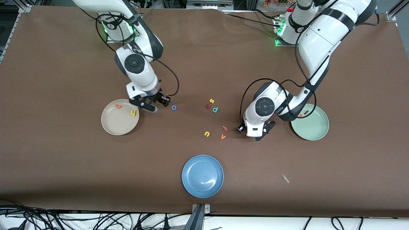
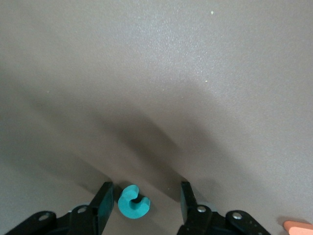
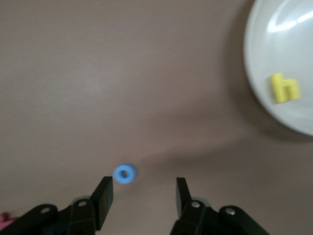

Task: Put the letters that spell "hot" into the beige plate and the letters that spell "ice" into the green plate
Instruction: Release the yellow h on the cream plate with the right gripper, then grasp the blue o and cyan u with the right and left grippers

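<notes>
Fingers (image 2: pixel 101 205) of left gripper (image 2: pixel 144 205) parted, straddling teal c (image 2: pixel 133 201) on table (image 1: pixel 64 64); c lies against one finger, clear of the other, not gripped. Left wrist bent low, arm reaching from base at 1 o'clock down to table just beside green plate (image 1: pixel 314 129). Orange e (image 1: pixel 300 115) partly visible on plate rim under forearm.

Fingers (image 3: pixel 103 196) of right gripper (image 3: pixel 142 196) apart, holding nothing, hovering low with blue o (image 3: pixel 124 173) on table just ahead of one fingertip. Right arm angled down from base at 11 o'clock, gripper between o and beige plate (image 1: pixel 111 126). Yellow h (image 1: pixel 133 112) and orange t (image 1: pixel 118 106) in beige plate. Dark red letter (image 1: pixel 208 106) among loose letters mid-table.
</notes>
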Available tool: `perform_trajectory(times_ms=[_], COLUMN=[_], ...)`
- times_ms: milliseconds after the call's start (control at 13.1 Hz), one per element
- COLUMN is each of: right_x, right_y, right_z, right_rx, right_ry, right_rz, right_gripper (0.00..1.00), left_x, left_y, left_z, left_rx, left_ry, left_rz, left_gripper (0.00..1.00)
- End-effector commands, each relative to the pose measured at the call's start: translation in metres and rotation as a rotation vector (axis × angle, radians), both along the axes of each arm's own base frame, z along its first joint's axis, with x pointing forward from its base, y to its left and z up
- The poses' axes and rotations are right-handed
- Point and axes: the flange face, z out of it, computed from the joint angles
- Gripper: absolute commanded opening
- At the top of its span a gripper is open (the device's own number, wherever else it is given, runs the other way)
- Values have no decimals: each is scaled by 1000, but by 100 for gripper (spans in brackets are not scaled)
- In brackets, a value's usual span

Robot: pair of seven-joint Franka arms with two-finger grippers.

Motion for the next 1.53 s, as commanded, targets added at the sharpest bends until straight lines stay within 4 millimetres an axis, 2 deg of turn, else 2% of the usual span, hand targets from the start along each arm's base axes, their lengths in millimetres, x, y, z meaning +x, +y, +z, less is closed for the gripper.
perform_trajectory(times_ms=[0,76,305,382,611,687,763,840,916,1068,1145,1297,1450], right_x=[16,13,11,10,9,8,6,5,-2,-13,-14,-16,-17], right_y=[23,27,25,24,26,26,25,26,24,20,19,18,18], right_z=[-30,-39,-46,-49,-60,-63,-69,-72,-80,-90,-91,-92,-92], right_rx=[-3,-16,-23,-24,-9,-9,-10,-3,6,20,18,15,14], right_ry=[11,14,2,5,1,2,10,3,1,-5,-3,1,0], right_rz=[-5,9,6,7,4,4,3,6,9,14,14,16,18], right_gripper=[60,60,60,60,60,60,60,60,60,60,60,56,36], left_x=[-4,-6,-8,-8,-7,-6,-4,-1,4,10,9,6,7], left_y=[-1,-2,-1,0,4,6,9,15,30,56,59,51,42], left_z=[-2,-2,-4,-3,-3,-1,1,13,29,65,67,65,64], left_rx=[19,22,28,28,42,49,53,63,77,-6,-18,-20,-28], left_ry=[1,3,14,12,23,27,32,43,74,137,151,151,129], left_rz=[6,3,-2,-4,-16,-19,-41,-67,-94,-186,-214,-219,-171], left_gripper=[53,53,50,42,8,0,0,0,0,0,0,0,0])
